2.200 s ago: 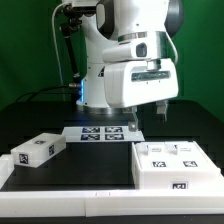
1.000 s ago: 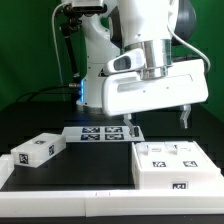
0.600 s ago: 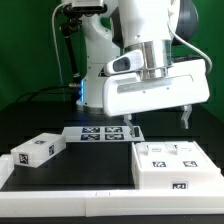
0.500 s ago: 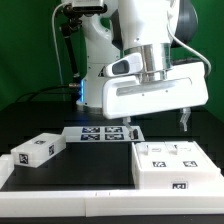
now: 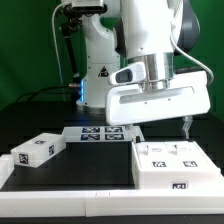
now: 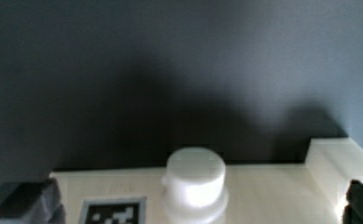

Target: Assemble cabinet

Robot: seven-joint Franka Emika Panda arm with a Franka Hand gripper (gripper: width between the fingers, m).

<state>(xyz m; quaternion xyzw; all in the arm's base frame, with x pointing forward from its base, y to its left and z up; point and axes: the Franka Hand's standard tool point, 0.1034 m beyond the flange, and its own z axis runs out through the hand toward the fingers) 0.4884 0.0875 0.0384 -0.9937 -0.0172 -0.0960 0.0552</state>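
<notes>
The cabinet [image 5: 172,165] is a large white box with marker tags, lying on the black table at the exterior view's right. A smaller white tagged drawer block [image 5: 35,150] lies at the exterior view's left. My gripper [image 5: 160,128] hangs open and empty just above the cabinet's far edge; one dark fingertip [image 5: 185,126] shows. In the wrist view the cabinet's top [image 6: 267,195] carries a tag [image 6: 116,212] and a white round peg [image 6: 196,175]. The gripper [image 6: 190,205] straddles it widely, its dark fingers [image 6: 18,205] at the frame's corners, touching nothing.
The marker board [image 5: 100,132] lies flat on the table behind the cabinet, under the arm. The robot's base and cables [image 5: 75,60] stand at the back. A white ledge [image 5: 60,205] runs along the table's near edge.
The gripper hand has moved toward the exterior view's right and come down a little, closer to the cabinet's top. The cabinet and the drawer block have not moved.
</notes>
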